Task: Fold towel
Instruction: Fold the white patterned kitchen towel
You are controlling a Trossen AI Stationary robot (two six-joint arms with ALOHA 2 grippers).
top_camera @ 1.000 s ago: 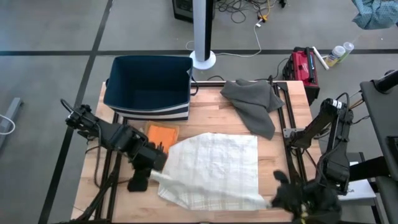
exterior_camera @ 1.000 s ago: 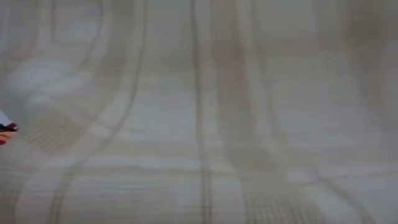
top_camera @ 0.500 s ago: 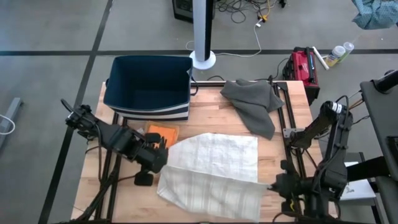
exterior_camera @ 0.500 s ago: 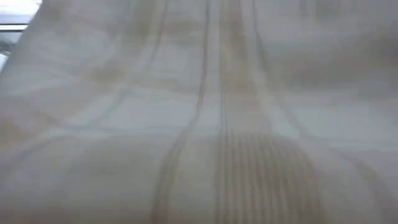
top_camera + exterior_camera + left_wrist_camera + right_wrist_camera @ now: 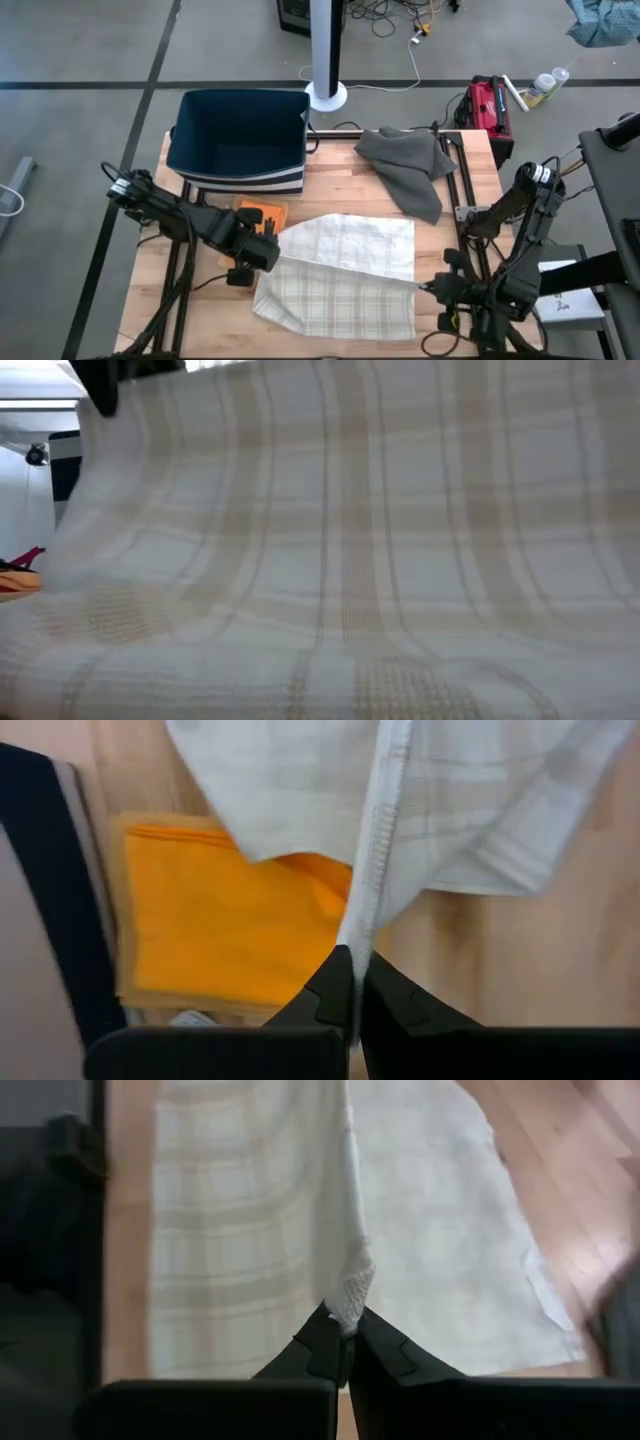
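A white towel [image 5: 345, 275] with faint plaid lines lies at the middle of the table. Its far part lies flat. Its near part rises from the table to a held edge, showing its plaid side [image 5: 380, 540]. My left gripper [image 5: 268, 258] is shut on that edge's left end. My right gripper [image 5: 428, 290] is shut on its right end. In the low view the towel fills almost the whole picture like a curtain. My left gripper pinches the towel's hemmed edge [image 5: 362, 925] between its two fingers, which come from above and point down. The cloth runs away from the fingertips, and the held end is lifted clear of the table. My right gripper pinches a bunched corner of the towel [image 5: 349, 1298] between its two fingertips, slanting down from the table's right near side. The held corner is clear of the table, and the cloth spreads away from it toward the flat part.
An orange cloth [image 5: 262, 213] lies just beyond my left gripper. A dark blue bin [image 5: 240, 135] stands at the far left, and a grey cloth [image 5: 405, 165] lies crumpled at the far right. Bare wood shows along the table's left side.
Both grippers have gone toward the table's far edge and sunk, carrying the towel's held edge over the part that lies flat. The near part of the towel has turned over and shows its plaid side; the far part has stayed where it was.
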